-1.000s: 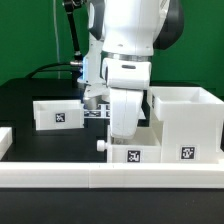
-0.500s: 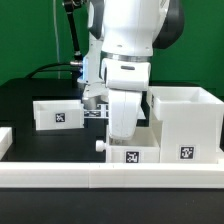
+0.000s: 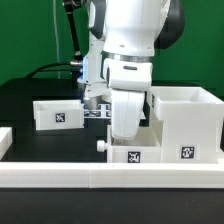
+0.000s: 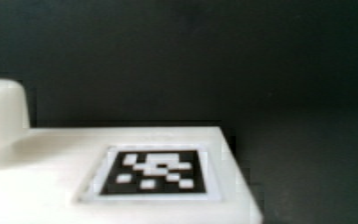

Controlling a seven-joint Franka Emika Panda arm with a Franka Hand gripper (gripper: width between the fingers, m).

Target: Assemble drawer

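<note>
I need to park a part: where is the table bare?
Bare black table lies on the exterior view's left, between the far tray and the border wall, and behind that tray. Its right is crowded: arm, front tray and casing stand close together.

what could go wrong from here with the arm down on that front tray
1. The fingertips of the gripper show in neither view, so any hold on the front tray is unconfirmed; it might slip.
2. That tray sits close beside the tall casing and near the border wall; a sideways move could bump or jam it.
</note>
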